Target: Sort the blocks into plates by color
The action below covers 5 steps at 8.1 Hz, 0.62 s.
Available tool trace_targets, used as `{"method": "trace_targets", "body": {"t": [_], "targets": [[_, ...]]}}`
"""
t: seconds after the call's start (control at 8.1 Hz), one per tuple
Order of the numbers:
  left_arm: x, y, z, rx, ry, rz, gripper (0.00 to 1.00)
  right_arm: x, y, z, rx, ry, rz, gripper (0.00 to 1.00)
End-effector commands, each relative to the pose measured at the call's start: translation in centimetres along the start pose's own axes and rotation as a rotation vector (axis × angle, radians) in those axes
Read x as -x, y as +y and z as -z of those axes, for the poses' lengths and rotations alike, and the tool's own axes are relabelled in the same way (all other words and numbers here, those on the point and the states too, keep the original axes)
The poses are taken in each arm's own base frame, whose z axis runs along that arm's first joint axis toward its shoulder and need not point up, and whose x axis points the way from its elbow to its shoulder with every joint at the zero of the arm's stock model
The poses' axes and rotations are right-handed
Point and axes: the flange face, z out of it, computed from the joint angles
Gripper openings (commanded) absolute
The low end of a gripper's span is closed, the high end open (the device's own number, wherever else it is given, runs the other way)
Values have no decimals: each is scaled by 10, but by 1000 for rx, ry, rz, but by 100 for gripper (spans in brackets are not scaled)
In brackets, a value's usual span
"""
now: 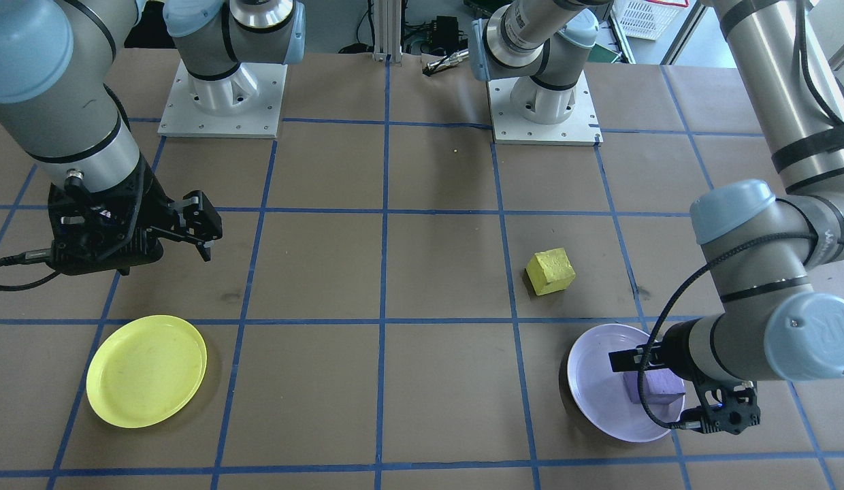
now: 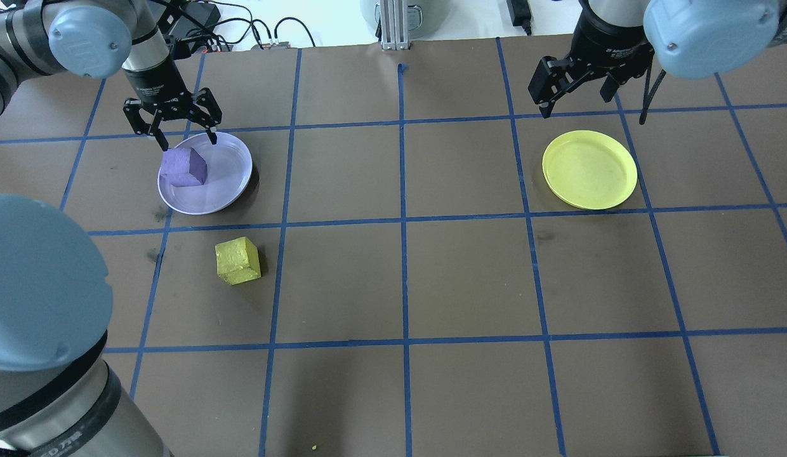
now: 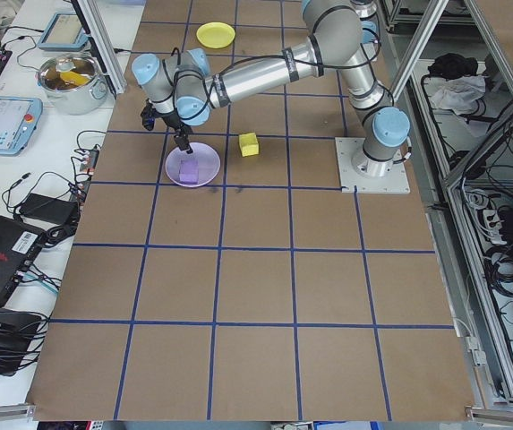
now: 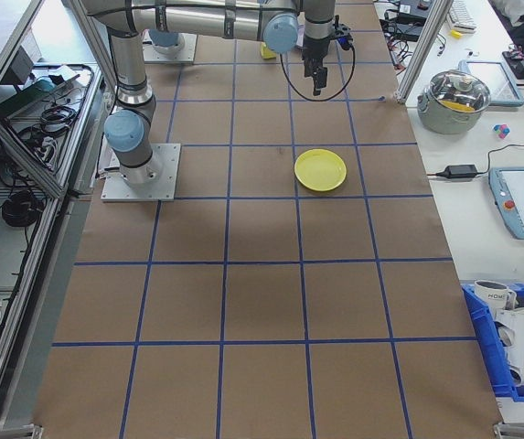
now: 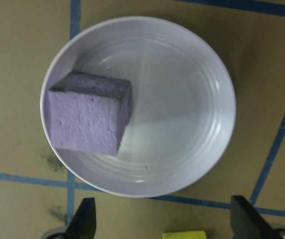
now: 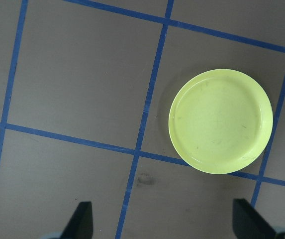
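The purple block (image 2: 184, 167) lies in the lavender plate (image 2: 231, 181), against its left side; the left wrist view shows the purple block (image 5: 87, 117) resting free on the plate (image 5: 182, 109). My left gripper (image 2: 187, 139) hangs open just above it, its fingers clear of the block. The yellow block (image 2: 238, 260) sits on the table in front of that plate, apart from it. The yellow plate (image 2: 589, 169) lies at the right with nothing in it. My right gripper (image 2: 574, 101) hovers open behind it, holding nothing; below it, the right wrist view shows the yellow plate (image 6: 221, 121).
Both arm bases (image 1: 221, 99) stand on white mounting plates at the robot's edge of the table. A brown cover with blue tape lines (image 2: 403, 219) spans the table. A pot (image 3: 70, 79) and tablets sit on a side bench beyond the far edge.
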Motion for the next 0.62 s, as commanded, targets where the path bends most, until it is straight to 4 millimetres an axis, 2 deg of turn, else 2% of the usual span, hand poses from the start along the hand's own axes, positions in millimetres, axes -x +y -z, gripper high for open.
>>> {"method": "trace_targets", "body": {"t": [0.0, 0.12, 0.25, 0.49], "targets": [[-40, 73, -18, 101, 67, 231, 100, 0, 0, 0, 0, 0, 0, 100], [-45, 101, -34, 113, 112, 238, 100, 0, 0, 0, 0, 0, 0, 100], [-45, 122, -61, 122, 112, 237, 100, 0, 0, 0, 0, 0, -1, 100], [-39, 141, -105, 107, 121, 186, 100, 0, 0, 0, 0, -1, 0, 100]]}}
